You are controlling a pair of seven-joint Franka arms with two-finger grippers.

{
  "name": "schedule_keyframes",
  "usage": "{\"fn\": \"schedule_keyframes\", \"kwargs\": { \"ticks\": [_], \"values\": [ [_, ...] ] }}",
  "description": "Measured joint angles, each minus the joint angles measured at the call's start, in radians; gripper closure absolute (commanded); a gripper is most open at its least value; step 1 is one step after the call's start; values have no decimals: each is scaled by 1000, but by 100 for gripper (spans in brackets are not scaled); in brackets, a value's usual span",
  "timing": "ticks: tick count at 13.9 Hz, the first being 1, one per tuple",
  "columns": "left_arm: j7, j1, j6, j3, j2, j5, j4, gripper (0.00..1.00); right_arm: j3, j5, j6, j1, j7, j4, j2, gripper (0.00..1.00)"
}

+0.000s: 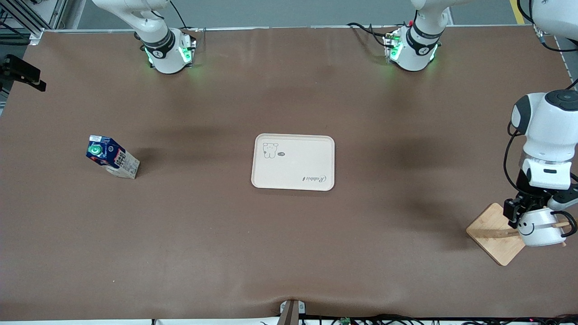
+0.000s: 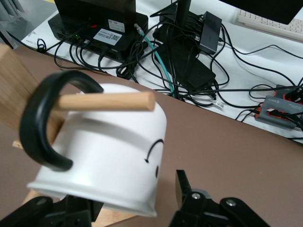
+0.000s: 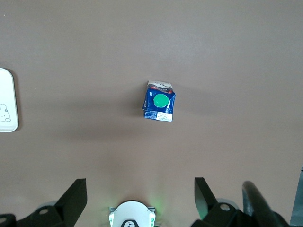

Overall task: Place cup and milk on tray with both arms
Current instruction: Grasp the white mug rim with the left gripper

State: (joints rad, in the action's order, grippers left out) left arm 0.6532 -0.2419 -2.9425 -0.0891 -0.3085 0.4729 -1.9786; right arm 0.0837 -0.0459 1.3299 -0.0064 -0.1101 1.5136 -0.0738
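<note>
The left gripper (image 1: 526,215) is sitting at the left arm's end of the table, high over the wooden stand base (image 1: 496,232), with its black fingers (image 2: 187,189) spread to either side of the cup (image 1: 539,227). In the left wrist view one finger is standing just clear of the white wall and the other is tucked under the rim, so the jaws are bracketing the mug without visibly pinching it. The cup (image 2: 106,156) is hanging mouth-up and tilted, its black loop handle (image 2: 47,120) threaded on a wooden peg (image 2: 106,100) that is poking out past the mug's base, and the smiley face is showing on the side toward the front camera. The stand is resting near the table edge closest to that camera. Moving toward the middle of the brown table (image 1: 289,234), the cream tray (image 1: 293,161) is lying flat with nothing on it, its bear drawing and script facing up. Toward the right arm's end, the milk (image 1: 112,157) is standing on the cloth well apart from the tray, green cap up. The right gripper (image 3: 139,198) is hovering high over the table near its own base, fingers wide apart and holding nothing, with the carton (image 3: 159,102) directly in its wrist view.
</note>
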Motion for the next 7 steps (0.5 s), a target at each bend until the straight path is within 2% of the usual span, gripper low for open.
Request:
{"fn": "schedule_keyframes", "kwargs": {
  "ticks": [3, 4, 5, 7],
  "values": [
    [0, -1, 0, -1, -9, 2, 9, 78, 0, 0, 1, 0, 0, 0, 1, 0],
    [0, -1, 0, -1, -11, 2, 10, 95, 0, 0, 1, 0, 0, 0, 3, 0],
    [0, 0, -1, -3, -11, 2, 11, 100, 0, 0, 1, 0, 0, 0, 4, 0],
    [0, 6, -2, -7, -11, 3, 13, 100, 0, 0, 1, -1, 0, 0, 7, 0]
  ]
}}
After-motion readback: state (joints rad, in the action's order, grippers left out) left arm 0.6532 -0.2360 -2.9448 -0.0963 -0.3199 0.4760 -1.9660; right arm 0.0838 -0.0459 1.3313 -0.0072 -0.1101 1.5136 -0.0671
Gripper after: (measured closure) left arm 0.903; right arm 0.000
